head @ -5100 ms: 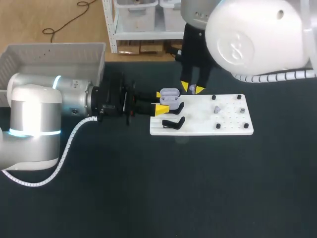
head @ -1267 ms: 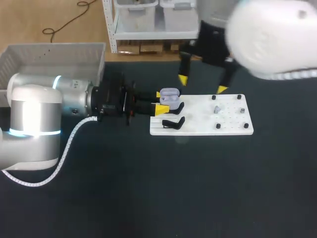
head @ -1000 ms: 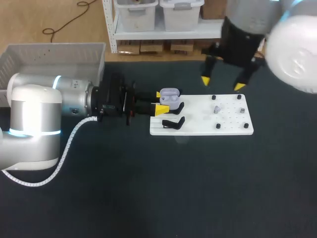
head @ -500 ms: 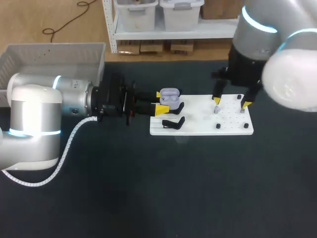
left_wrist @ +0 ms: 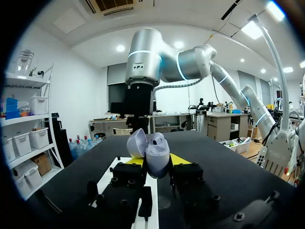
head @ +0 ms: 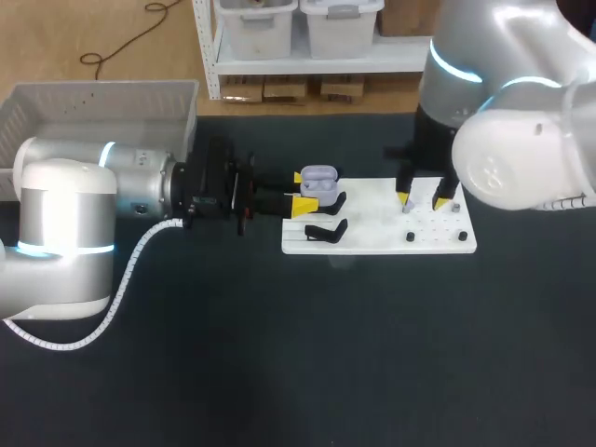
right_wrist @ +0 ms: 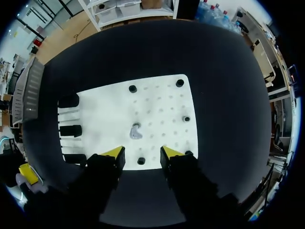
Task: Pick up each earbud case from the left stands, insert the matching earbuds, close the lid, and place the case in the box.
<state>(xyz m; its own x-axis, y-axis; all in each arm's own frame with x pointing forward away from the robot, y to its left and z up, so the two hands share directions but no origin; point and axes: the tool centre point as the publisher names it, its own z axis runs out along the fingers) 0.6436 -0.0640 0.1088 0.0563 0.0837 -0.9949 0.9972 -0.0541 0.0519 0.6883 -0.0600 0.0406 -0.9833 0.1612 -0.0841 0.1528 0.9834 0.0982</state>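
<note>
A lavender earbud case (head: 319, 180) with its lid up sits between the yellow tips of my left gripper (head: 303, 192), which is shut on it at the white board's (head: 372, 233) left end. In the left wrist view the open case (left_wrist: 155, 150) stands upright between the fingers of that gripper (left_wrist: 157, 162). My right gripper (head: 421, 200) hangs open over the board's right half. In the right wrist view a small lavender earbud (right_wrist: 136, 132) lies on the board (right_wrist: 105, 114) just ahead of the gripper (right_wrist: 141, 152), with nothing between its fingers.
A black stand (head: 326, 231) stays on the board's left edge, with more black stands (right_wrist: 69, 130) in the right wrist view. Small black pegs (right_wrist: 141, 161) dot the board. A grey box (head: 93, 102) stands at the far left.
My right arm has come down from behind the board to just over its right half, and its fingers have moved further apart. The left arm and the case have not moved.
</note>
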